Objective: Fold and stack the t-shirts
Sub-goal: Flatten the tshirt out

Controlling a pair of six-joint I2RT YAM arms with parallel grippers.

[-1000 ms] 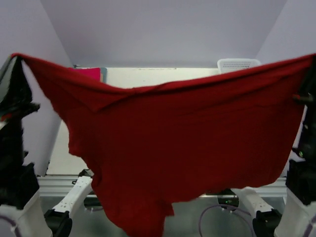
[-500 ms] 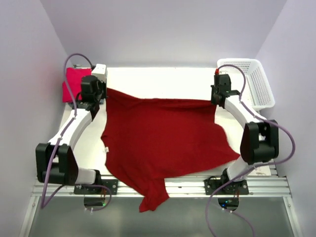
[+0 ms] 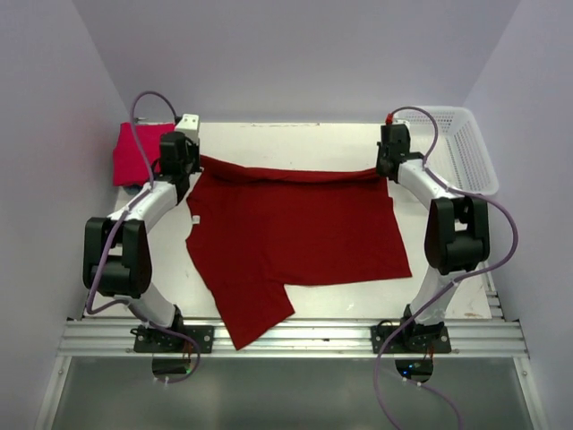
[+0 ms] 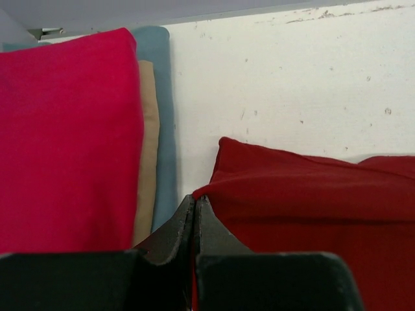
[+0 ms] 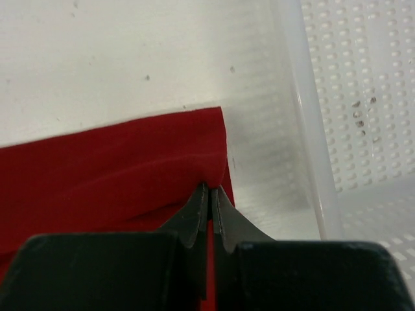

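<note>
Nearby, folded t-shirts (image 3: 136, 154) sat stacked; left gripper (image 4: 196, 204) and right gripper (image 5: 211, 189) each pinched the spread, unfolded crimson t-shirt (image 3: 295, 228).

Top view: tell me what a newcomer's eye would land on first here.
A big dark red t-shirt lies spread across the middle of the white table, one flap reaching past the near edge. The left end effector and the right end effector each pinch a far corner of it. A folded pink-red shirt sits at far left, a white basket at far right.
</note>
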